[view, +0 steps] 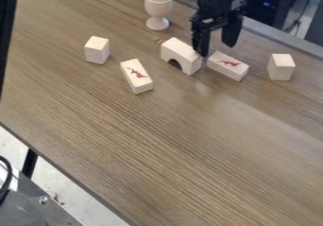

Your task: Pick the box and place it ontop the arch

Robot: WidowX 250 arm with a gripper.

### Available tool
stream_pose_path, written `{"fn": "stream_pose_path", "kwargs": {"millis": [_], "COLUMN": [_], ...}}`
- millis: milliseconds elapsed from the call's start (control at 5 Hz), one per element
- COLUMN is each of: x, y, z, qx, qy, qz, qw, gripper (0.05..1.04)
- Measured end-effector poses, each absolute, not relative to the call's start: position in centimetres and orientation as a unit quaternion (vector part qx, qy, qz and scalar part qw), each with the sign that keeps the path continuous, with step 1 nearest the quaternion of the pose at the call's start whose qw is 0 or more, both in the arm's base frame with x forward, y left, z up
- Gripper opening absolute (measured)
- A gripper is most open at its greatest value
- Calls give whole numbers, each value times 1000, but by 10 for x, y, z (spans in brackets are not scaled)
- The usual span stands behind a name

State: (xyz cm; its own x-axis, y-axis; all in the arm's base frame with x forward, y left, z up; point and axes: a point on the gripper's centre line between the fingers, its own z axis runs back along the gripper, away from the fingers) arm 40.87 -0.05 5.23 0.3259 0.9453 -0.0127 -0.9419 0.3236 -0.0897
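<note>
The black gripper (216,47) hangs open near the table's far edge, its fingers spread apart. The white arch (176,50) stands just to its left, its opening facing the camera. Two oblong boxes with red marks lie flat: one box (221,67) is just below the gripper and to the right of the arch, the other box (134,74) is left of and nearer than the arch. A small plain box (97,50) stands at the left, and another plain box (281,68) at the right. Nothing rests on top of the arch.
A white egg cup (157,8) holding an egg-shaped piece stands behind the arch, to the left of the gripper. The wooden table (170,140) has its far edge behind the gripper and its near-left edge running diagonally above a metal surface.
</note>
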Motion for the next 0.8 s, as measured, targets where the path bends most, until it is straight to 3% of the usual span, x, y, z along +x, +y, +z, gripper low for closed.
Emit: {"fn": "stream_pose_path", "kwargs": {"millis": [400, 800], "x": [422, 417], "y": [-18, -17], "z": [60, 50], "qx": [-17, -13], "qy": [-47, -46], "qz": [564, 574], "qw": [824, 817], "gripper": [998, 998]}}
